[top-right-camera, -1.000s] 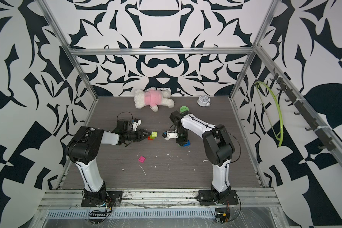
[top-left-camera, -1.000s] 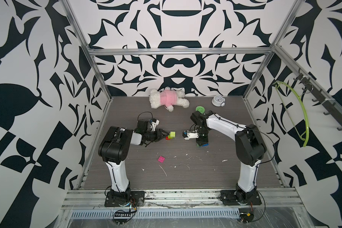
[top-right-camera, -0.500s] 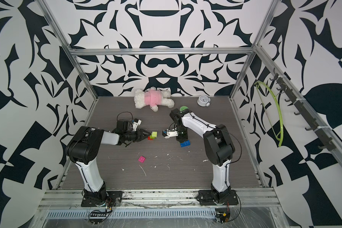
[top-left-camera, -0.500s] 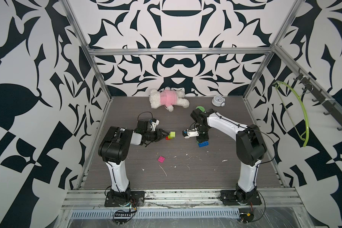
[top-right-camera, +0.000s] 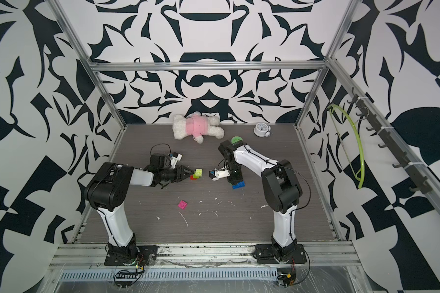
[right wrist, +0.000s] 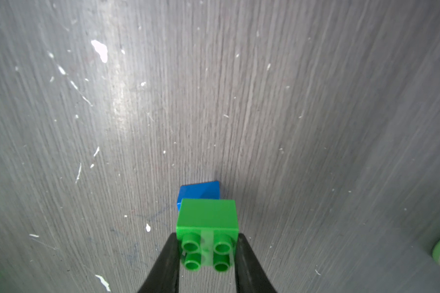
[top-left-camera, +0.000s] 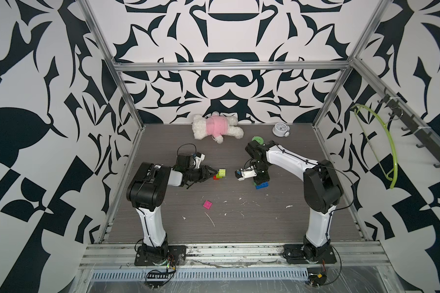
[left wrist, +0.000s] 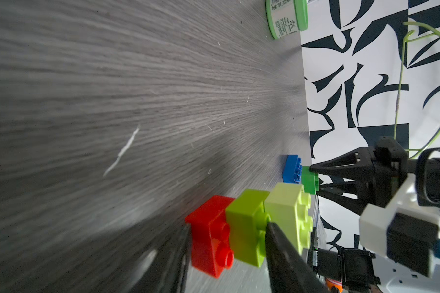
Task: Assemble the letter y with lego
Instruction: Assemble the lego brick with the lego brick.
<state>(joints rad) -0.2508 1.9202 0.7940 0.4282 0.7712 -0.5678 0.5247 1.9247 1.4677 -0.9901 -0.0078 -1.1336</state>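
- Pink square studded plastic brick point(top-left-camera: 207, 204) lies alone on the grey wood-grain table point(top-left-camera: 277, 228), nearest the front.
- Right gripper point(right wrist: 208, 243) pinches a green square brick point(right wrist: 207, 215) by its sides, over one end of the long blue brick point(top-left-camera: 262, 186). The green one seems to touch the blue studs, though that is hard to confirm.
- Left gripper point(left wrist: 228, 227) clamps a three-brick stem point(left wrist: 247, 223) of red, lime and pale yellow-green pieces, which is held studs up off the table.
- Green-lidded round jar point(top-left-camera: 258, 139), white plush toy in pink point(top-left-camera: 216, 126) and small clock point(top-left-camera: 280, 130) sit farthest back.
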